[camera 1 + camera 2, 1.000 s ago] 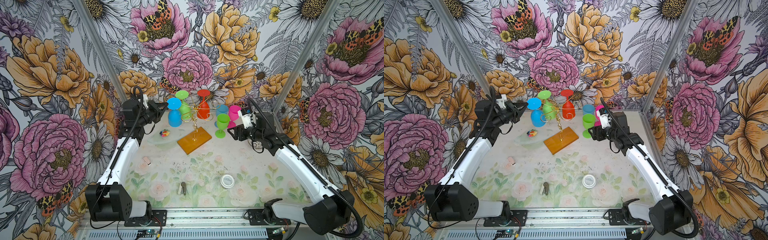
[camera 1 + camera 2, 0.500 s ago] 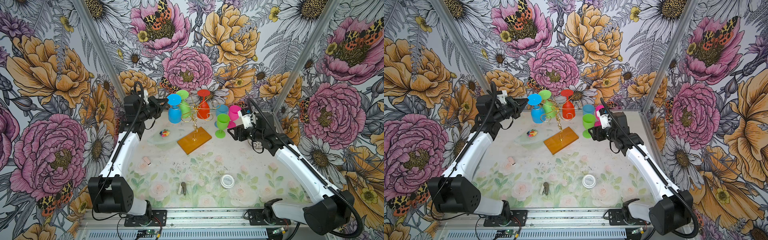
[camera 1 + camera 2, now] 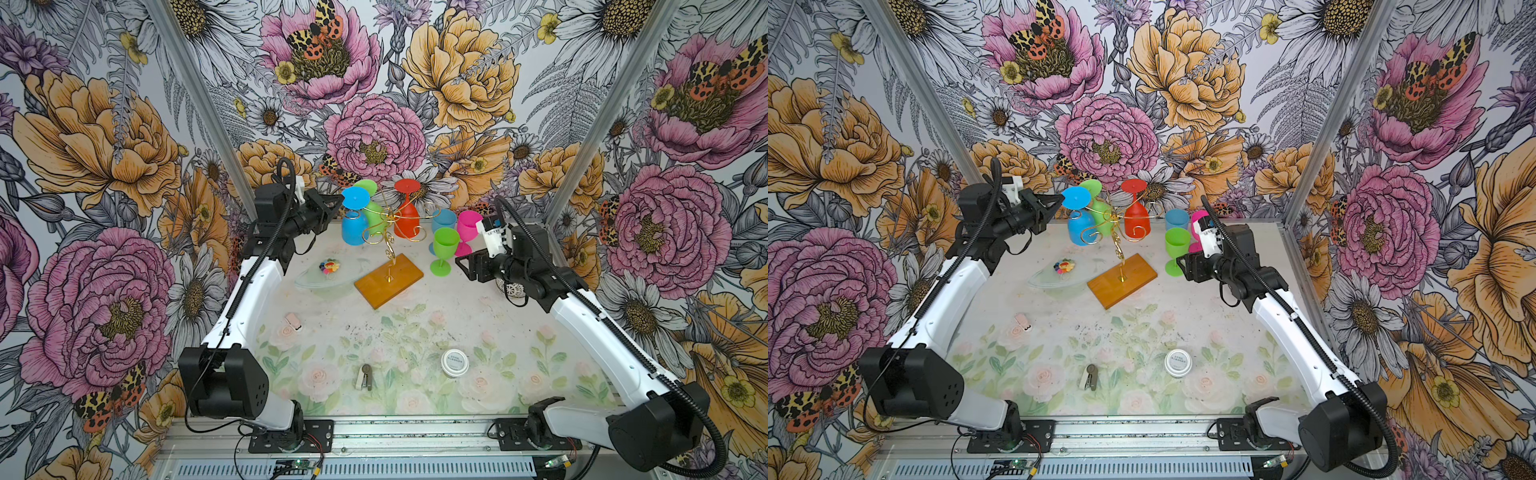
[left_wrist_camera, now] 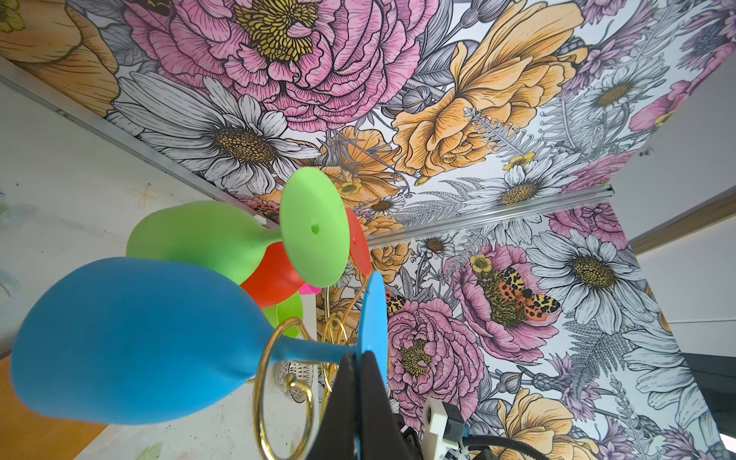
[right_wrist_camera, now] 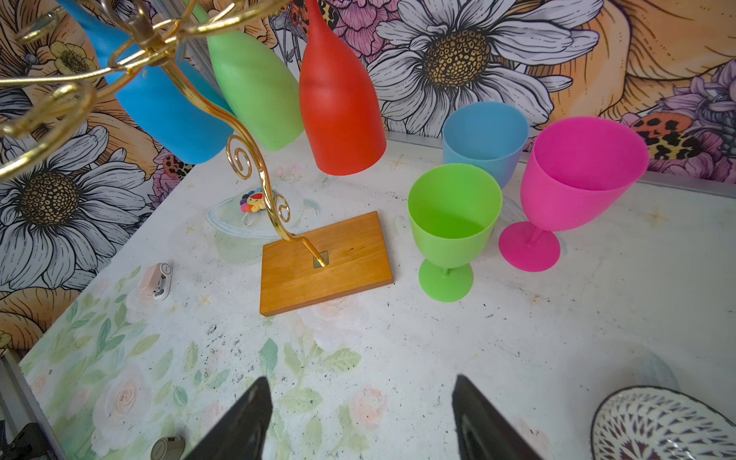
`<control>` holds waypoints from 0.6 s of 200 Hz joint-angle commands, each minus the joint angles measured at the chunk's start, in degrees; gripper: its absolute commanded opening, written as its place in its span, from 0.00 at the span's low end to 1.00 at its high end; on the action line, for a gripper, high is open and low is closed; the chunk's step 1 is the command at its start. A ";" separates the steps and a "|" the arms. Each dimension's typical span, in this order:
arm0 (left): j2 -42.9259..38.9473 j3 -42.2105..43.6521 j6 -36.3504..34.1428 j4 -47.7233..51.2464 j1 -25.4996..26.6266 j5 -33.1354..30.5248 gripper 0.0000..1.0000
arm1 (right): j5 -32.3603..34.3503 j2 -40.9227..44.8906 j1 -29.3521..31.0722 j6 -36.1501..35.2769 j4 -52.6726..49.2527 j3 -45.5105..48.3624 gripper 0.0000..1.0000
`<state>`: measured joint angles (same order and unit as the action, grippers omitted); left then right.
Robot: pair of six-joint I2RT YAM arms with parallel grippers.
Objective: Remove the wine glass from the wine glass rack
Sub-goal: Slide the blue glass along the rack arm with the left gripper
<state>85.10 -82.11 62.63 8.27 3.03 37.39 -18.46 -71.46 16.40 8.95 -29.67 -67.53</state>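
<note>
The wine glass rack (image 3: 388,216), gold wire on an orange-brown wooden base (image 3: 388,279), stands at the back middle in both top views. Three wine glasses hang on it upside down: blue (image 3: 353,228), green (image 3: 374,212) and red (image 3: 406,216). My left gripper (image 3: 338,199) is shut on the edge of the blue wine glass's foot (image 4: 374,314); the left wrist view shows its stem still passing through a gold ring (image 4: 282,382). My right gripper (image 3: 461,266) hovers open and holds nothing, to the right of the rack base (image 5: 324,263).
Green (image 3: 445,249), pink (image 3: 467,230) and light blue (image 3: 442,218) glasses stand upright right of the rack. A clear dish with a colourful toy (image 3: 328,270) lies left of the base. A patterned bowl (image 5: 661,426) sits under the right arm. A white tin (image 3: 455,361) and small items lie in front.
My left gripper has risen and edged right, carrying the blue glass's foot with it; the blue glass sits slightly higher. The right arm has not moved.
</note>
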 commanded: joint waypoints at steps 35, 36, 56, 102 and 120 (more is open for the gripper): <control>-1.84 -1.91 -4.13 4.77 0.70 2.12 0.00 | 0.44 1.82 -0.43 0.05 1.29 0.29 0.72; -1.86 -1.87 -4.11 4.80 0.73 2.14 0.00 | 0.44 1.83 -0.42 0.07 1.33 0.29 0.72; -2.35 -1.75 -4.36 5.26 0.83 2.72 0.00 | 0.27 1.85 -0.49 0.11 1.35 0.21 0.72; -3.87 -1.04 -4.40 6.05 0.84 4.83 0.00 | -0.06 1.81 -0.46 0.19 1.33 0.03 0.72; -4.50 -0.89 -4.53 6.46 0.80 5.32 0.00 | -0.33 1.51 -0.47 0.27 1.34 -0.13 0.72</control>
<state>83.42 -82.15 59.57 14.15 3.53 39.59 -18.48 -71.13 16.25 8.97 -29.67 -67.31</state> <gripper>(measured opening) 0.057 0.720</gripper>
